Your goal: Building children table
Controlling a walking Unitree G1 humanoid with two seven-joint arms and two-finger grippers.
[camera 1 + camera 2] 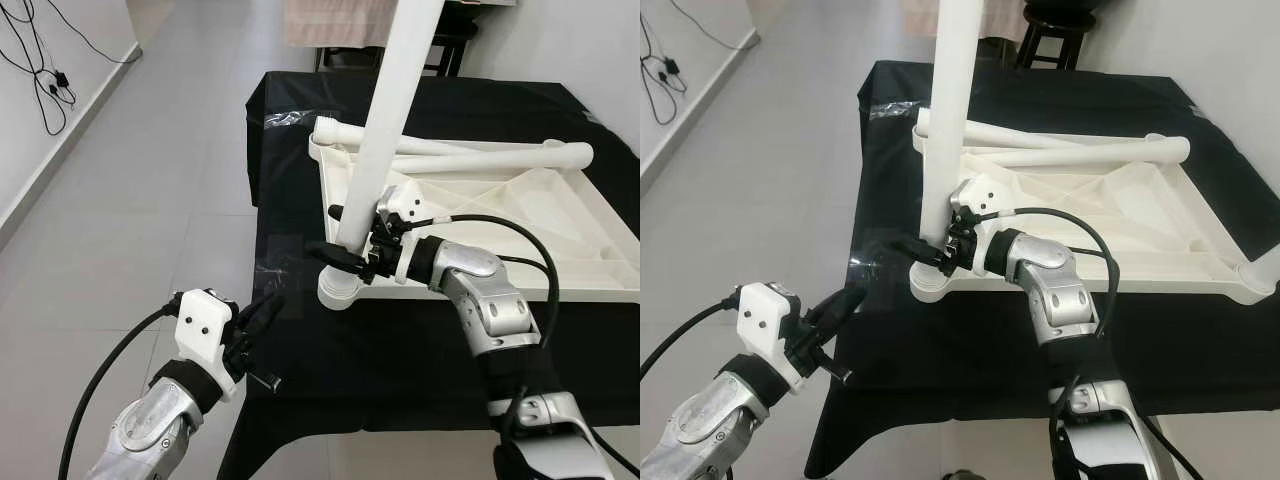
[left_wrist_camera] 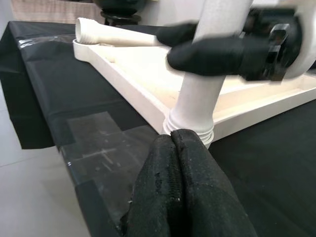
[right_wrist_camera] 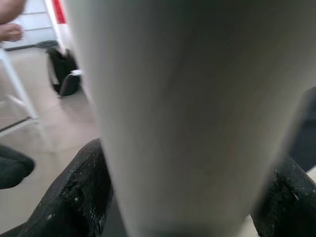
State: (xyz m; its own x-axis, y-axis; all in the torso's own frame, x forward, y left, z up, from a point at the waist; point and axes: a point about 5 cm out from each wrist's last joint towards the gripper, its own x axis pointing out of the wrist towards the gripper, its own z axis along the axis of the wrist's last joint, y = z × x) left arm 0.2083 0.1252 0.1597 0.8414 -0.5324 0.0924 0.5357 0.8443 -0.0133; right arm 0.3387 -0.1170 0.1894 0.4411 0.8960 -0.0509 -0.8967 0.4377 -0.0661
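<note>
The upright table leg (image 1: 385, 130) I'm gripping runs off the top edge, so its upper end is unseen. In my right wrist view it is a pale blur, hiding most of my fingers (image 3: 74, 197). The upturned tabletop (image 1: 1200, 215) is cut off rightward.

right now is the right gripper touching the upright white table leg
Touching. In the left wrist view the right gripper has its black fingers pressed on either side of the upright white table leg; the right wrist view shows the same.
</note>
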